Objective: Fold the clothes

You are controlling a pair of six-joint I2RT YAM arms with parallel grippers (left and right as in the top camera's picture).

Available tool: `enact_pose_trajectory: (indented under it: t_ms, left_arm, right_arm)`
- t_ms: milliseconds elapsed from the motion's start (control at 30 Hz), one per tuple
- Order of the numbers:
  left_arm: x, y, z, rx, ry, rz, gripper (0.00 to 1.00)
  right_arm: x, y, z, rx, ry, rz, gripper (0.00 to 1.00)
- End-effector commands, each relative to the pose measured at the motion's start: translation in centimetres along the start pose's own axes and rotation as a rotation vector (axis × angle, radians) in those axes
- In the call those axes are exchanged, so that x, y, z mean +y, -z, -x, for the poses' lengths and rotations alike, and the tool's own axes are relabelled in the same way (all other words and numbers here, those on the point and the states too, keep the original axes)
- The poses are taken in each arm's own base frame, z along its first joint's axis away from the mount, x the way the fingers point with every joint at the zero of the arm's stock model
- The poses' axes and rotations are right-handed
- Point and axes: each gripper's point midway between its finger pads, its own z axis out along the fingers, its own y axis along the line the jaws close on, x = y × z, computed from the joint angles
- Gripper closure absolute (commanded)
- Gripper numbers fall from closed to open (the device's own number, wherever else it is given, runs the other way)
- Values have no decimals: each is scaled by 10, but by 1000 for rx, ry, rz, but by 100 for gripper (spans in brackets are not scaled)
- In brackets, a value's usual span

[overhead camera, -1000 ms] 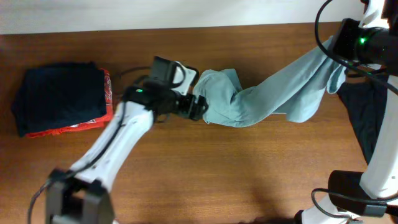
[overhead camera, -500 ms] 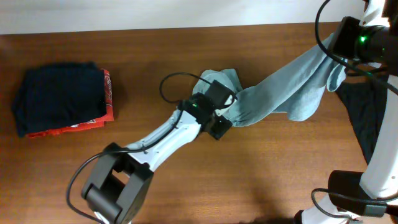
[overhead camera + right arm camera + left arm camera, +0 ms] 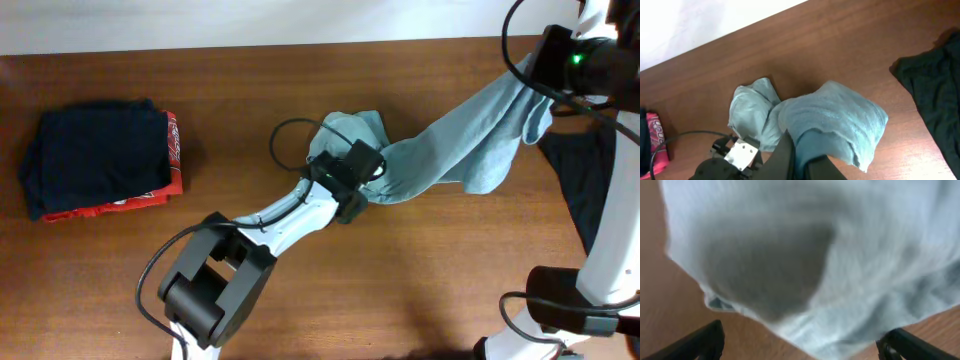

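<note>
The pale grey-blue T-shirt stretches from a bunched end at the table's middle up to the far right, where my right gripper holds it lifted. In the right wrist view my right gripper is shut on a fold of the T-shirt. My left gripper sits at the near edge of the bunched end. In the left wrist view the left gripper is open wide, with the T-shirt filling the view just ahead of its fingers, blurred.
Folded navy and red garments lie at the far left. A dark navy-black loose garment lies at the right edge, also in the right wrist view. A black cable loops beside the shirt. The table is brown wood.
My left arm has come down at the near edge of the shirt's bunched end. My right gripper still holds the shirt raised at the far right.
</note>
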Motion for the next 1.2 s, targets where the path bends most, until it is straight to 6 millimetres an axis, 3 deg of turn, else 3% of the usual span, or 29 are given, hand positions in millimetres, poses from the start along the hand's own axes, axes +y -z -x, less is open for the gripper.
enact_pose_trajectory:
  t_ms: [0,67,133,167,233,333,400,500,567,733,867,1000,1167]
  left_arm:
    - [-1,-4,19,-64,-6,29,5]
    - [-2,-7,22,-75,-2,34,5]
    - [1,-11,21,-67,-1,58,18]
    - [4,-12,19,-60,0,81,28]
    - [16,-11,16,-43,8,149,66]
    - [19,-10,17,-48,43,166,90]
    - [24,-9,18,-47,51,192,99]
    - [58,8,21,-35,112,365,99]
    - [84,31,31,-47,145,449,99]
    - [166,120,61,-154,324,488,100]
    - [206,177,66,-233,391,401,99]
    - [234,202,43,-214,438,426,100]
    - [244,192,3,-108,514,383,99]
  right_arm:
    - [3,-1,3,-9,8,6,96]
    - [3,-1,3,-9,8,6,96]
    - [3,-1,3,-9,9,6,96]
    - [3,-1,3,-9,16,6,96]
    - [3,-1,4,-12,16,7,96]
    - [3,-1,4,-12,16,7,96]
    - [3,-1,4,-12,15,7,96]
    - [3,-1,4,-12,16,7,96]
    - [3,-1,4,-12,16,7,96]
    - [2,-1,2,-5,22,4,96]
    - [-1,-1,0,2,24,-7,96]
    - [-8,0,-2,10,22,-36,96]
    - [-35,3,-7,47,-12,-76,96]
